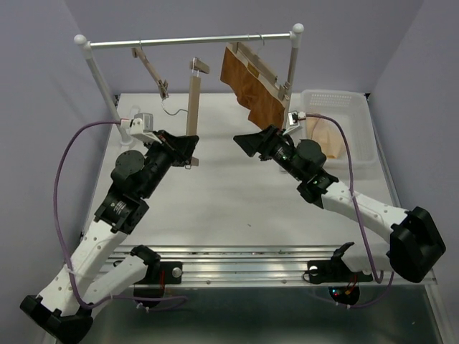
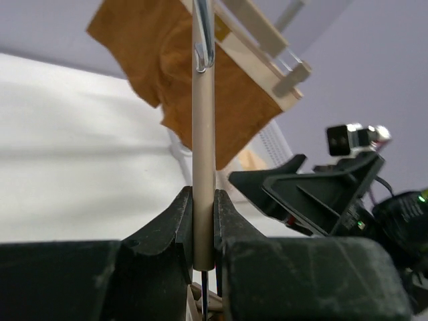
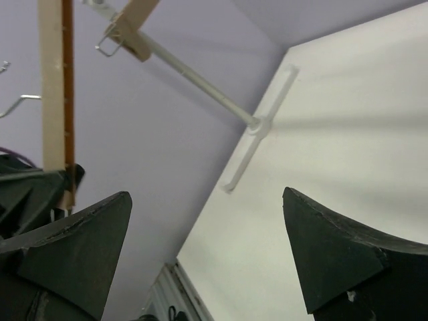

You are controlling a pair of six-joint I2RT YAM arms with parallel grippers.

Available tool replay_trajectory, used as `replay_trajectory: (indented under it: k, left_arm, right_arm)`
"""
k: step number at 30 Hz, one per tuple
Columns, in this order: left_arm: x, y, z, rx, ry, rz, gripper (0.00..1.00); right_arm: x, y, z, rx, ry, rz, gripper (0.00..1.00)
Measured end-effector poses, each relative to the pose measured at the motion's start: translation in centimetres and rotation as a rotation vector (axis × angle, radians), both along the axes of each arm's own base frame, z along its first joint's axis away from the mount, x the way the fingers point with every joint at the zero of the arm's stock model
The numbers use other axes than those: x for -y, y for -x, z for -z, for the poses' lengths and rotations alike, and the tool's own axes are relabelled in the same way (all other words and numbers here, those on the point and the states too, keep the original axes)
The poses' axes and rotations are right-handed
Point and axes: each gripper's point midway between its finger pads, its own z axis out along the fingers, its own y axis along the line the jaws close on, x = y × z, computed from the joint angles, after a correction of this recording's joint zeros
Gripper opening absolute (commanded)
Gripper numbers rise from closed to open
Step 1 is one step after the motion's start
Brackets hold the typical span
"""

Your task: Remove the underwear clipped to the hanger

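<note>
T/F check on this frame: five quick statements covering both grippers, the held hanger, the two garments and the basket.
1. The left gripper is shut on the hanger. True.
2. The right gripper is clamping the orange-brown garment. False: its fingers are spread wide apart with nothing between them.
3. The orange-brown garment hangs from the rail. True.
4. The underwear is clipped to the held hanger. False: no cloth shows on that hanger, and the pale cloth lies in the basket.
5. The basket sits at the table's left side. False: it is at the right, past the right arm.
</note>
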Motion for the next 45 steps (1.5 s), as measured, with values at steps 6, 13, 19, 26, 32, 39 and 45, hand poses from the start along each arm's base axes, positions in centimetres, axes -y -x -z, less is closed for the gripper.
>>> replay_trajectory:
  k: [6, 13, 19, 26, 32, 39, 45]
  left_arm:
    - [-0.6, -3.1, 0.5, -0.096, -0.107, -0.11, 0.0]
    - [-1.1, -5.3, 6.6, -0.289, -0.279, -0.181, 0.0]
    - [-1.8, -7.4, 3.8, -0.241, -0.325, -0.261, 0.0]
    - [-1.6, -10.4, -0.7, -0.161, -0.368, -0.318, 0.0]
    - [-1.7, -12.7, -2.4, -0.134, -0.426, -0.359, 0.0]
    - [-1.7, -15.9, -3.2, -0.125, -0.484, -0.389, 0.0]
    - [-3.7, -18.7, -4.7, -0.121, -0.503, -0.449, 0.0]
  right_arm:
    - [3.0, -0.3, 2.6, -0.036, 0.087, 0.141, 1.0]
    - [4.8, -0.6, 3.2, -0.036, 0.127, 0.23, 1.0]
    - [5.5, -0.8, 3.0, -0.026, 0.142, 0.266, 1.0]
    - [6.0, -1.1, 3.5, -0.031, 0.171, 0.293, 1.0]
    - [6.6, -1.0, 2.9, -0.012, 0.174, 0.314, 1.0]
    - [7.2, -0.8, 3.2, -0.01, 0.188, 0.333, 1.0]
    - [7.5, -0.8, 2.9, -0.004, 0.189, 0.346, 1.0]
